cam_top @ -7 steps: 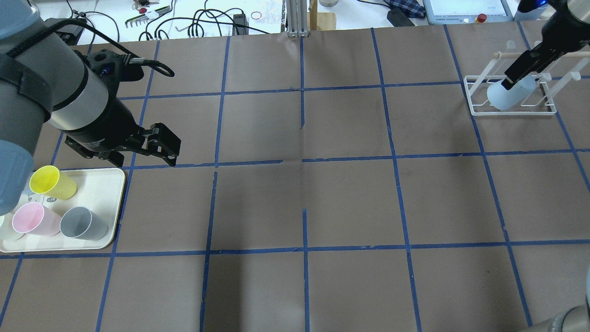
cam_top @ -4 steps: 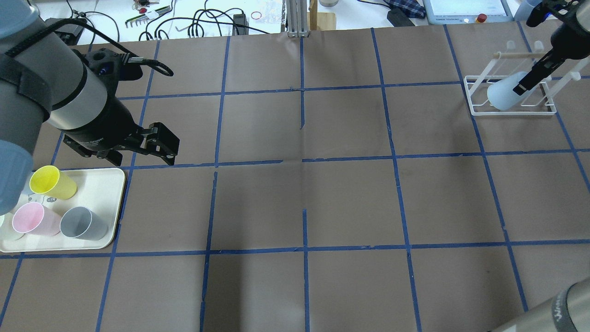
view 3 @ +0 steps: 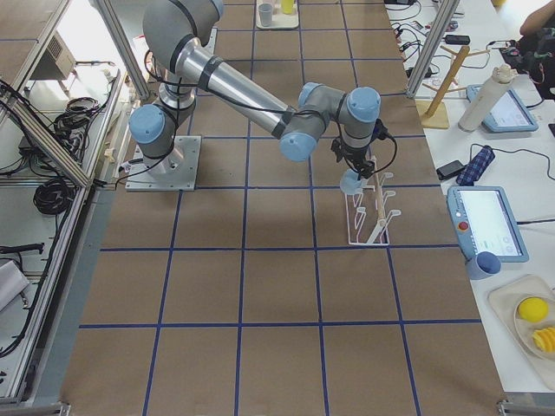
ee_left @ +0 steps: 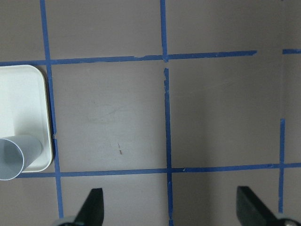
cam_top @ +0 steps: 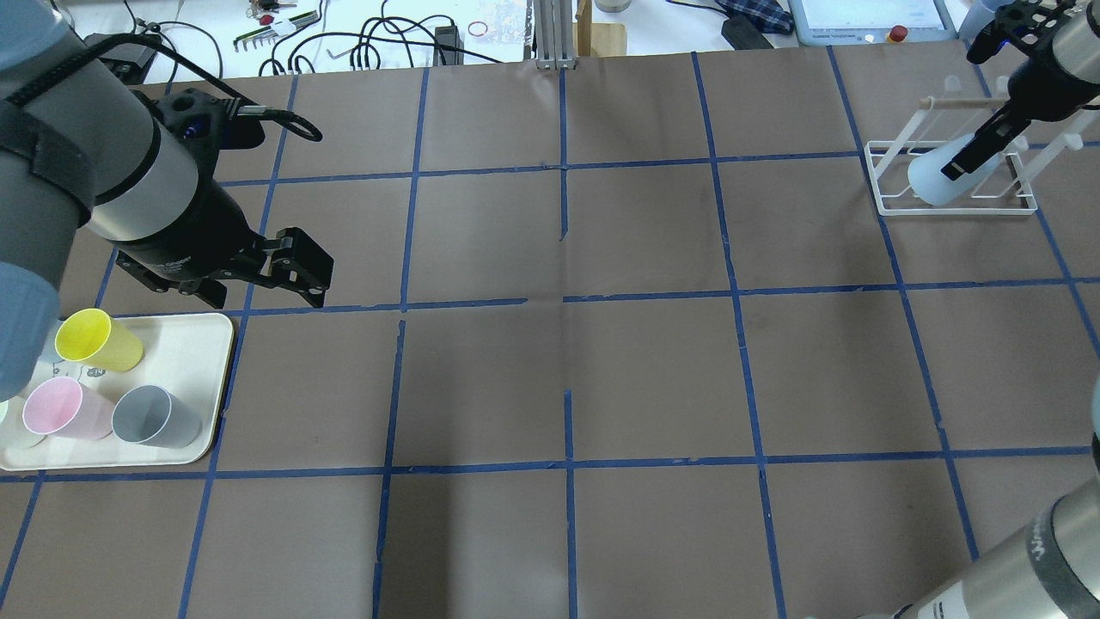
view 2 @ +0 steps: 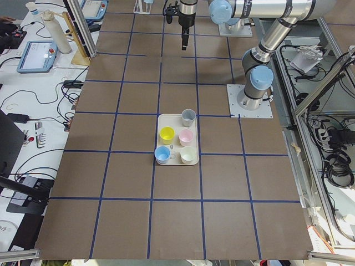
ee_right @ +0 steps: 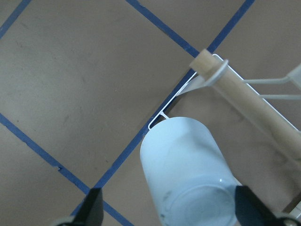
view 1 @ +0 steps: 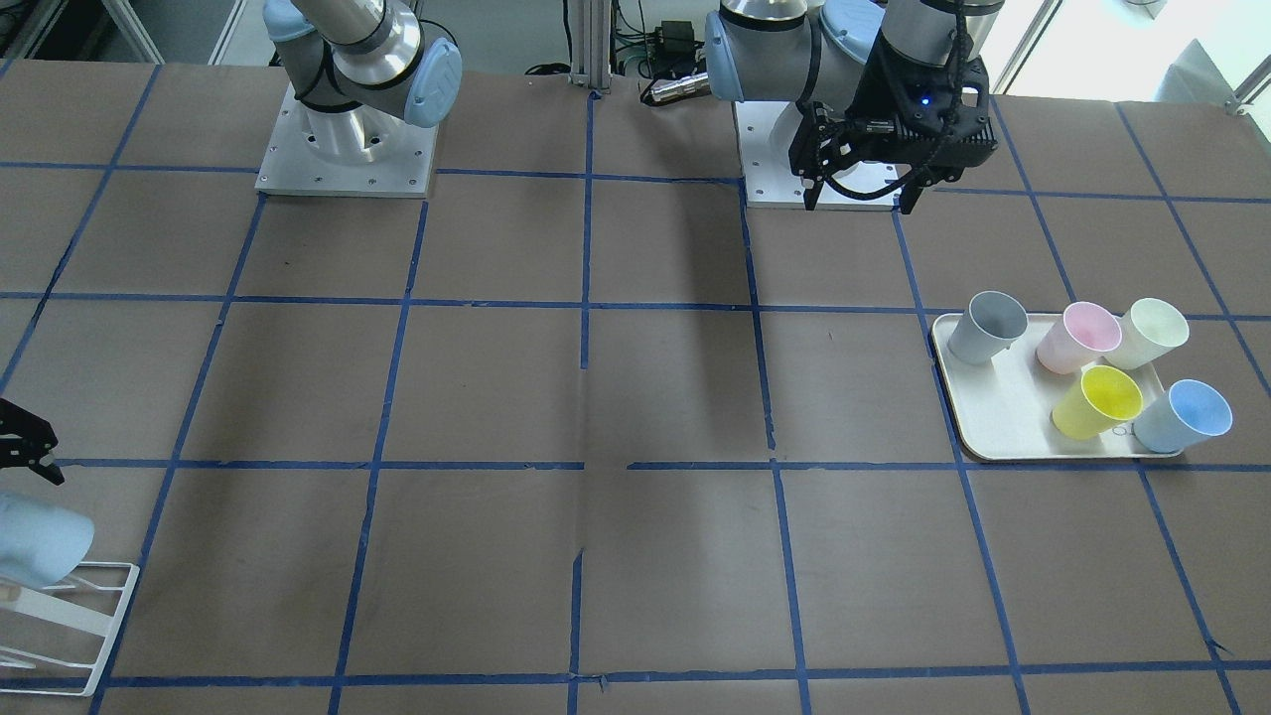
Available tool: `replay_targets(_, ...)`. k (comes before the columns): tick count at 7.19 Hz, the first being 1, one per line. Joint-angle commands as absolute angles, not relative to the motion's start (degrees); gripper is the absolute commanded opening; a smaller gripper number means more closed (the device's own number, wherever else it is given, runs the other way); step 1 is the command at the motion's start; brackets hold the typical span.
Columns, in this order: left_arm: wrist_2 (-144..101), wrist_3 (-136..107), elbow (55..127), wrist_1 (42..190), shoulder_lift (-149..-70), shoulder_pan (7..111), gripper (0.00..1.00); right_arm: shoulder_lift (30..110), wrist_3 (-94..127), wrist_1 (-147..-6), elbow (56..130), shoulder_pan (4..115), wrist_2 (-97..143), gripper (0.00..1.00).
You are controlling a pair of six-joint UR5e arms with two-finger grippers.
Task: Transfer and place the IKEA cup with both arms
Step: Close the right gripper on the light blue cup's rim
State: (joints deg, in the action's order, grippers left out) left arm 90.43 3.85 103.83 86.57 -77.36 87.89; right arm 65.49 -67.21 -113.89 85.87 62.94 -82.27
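Note:
The pale blue IKEA cup (cam_top: 928, 176) hangs mouth-down and tilted on a white wire rack (cam_top: 885, 185) at the far right; it also shows in the right wrist view (ee_right: 183, 160) and the front view (view 1: 35, 536). My right gripper (cam_top: 958, 163) is open just above the cup's base, its fingertips (ee_right: 94, 207) spread wider than the cup and not touching it. My left gripper (cam_top: 326, 279) is open and empty, and hovers over bare table (ee_left: 171, 209) beside the tray. The second blue cup (view 1: 1182, 415) stands on the tray.
A white tray (view 1: 993, 427) at the robot's left holds a grey cup (view 1: 983, 328), a pink cup (view 1: 1077, 336), a yellow cup (view 1: 1097, 399) and a whitish cup (view 1: 1150, 333). Brown paper with blue tape lines covers the table. Cables and tools lie beyond the far edge (cam_top: 378, 39).
My right gripper has come down towards the cup, which stays tilted on the rack. My left arm has barely moved.

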Motion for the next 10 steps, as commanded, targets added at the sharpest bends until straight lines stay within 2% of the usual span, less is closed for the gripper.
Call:
replay_targets(1, 90.4, 3.9, 103.9, 86.6, -77.3, 87.9, 1.0, 64.4, -67.2, -116.2, 85.9, 62.9, -82.1, 1.0)
replay_targets(6, 90.4, 4.0, 103.9, 86.6, -77.2, 87.9, 1.0, 62.7, -67.3, -117.1, 85.7, 62.9, -82.1, 1.0)
replay_targets(7, 90.3, 4.0, 103.9, 86.6, -77.1, 87.9, 1.0, 62.2, -67.3, -117.1, 85.6, 62.9, -82.1, 0.96)
replay_targets(8, 90.1, 4.0, 103.9, 86.6, -77.1, 87.9, 1.0, 62.2, -67.3, -117.1, 85.3, 62.9, -82.1, 0.89)
replay_targets(10, 90.0, 4.0, 103.9, 86.6, -77.1, 87.9, 1.0, 62.4, -67.3, -116.8, 84.9, 62.9, -82.2, 0.62)
